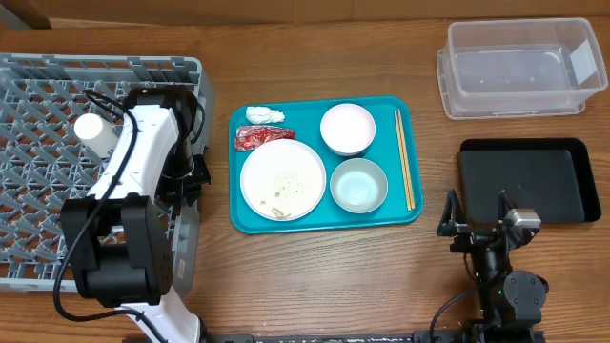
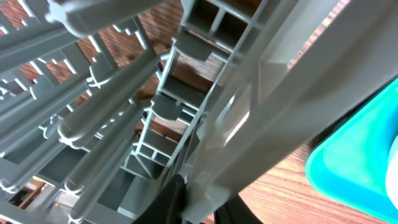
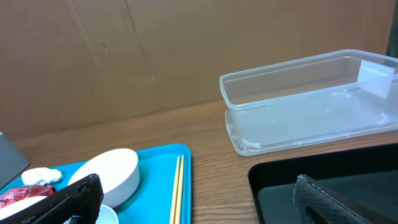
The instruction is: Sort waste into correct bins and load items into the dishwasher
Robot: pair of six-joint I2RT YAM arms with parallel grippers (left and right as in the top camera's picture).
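My left gripper (image 2: 200, 210) is low at the right wall of the large square grey plastic lattice dish rack (image 1: 57, 76), and I cannot tell if its dark fingers (image 2: 174, 205) pinch anything; the small white cup (image 1: 93, 131) sits in the rack. My right gripper (image 1: 477, 217) is spread wide and empty beside the shallow black rectangular tray (image 1: 529, 181), with the clear plastic rectangular tub (image 1: 519, 67) beyond it. The teal serving tray (image 1: 400, 215) holds the large round white plate (image 1: 282, 179), pale pink bowl (image 1: 347, 129), light grey-blue bowl (image 1: 358, 185), wooden chopsticks (image 1: 404, 157), crumpled white tissue (image 1: 265, 115) and crinkled red wrapper (image 1: 261, 137).

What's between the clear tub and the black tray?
Nothing but a strip of bare wooden table. The overhead view shows the tub and the black tray sitting apart, with only wood in the gap.
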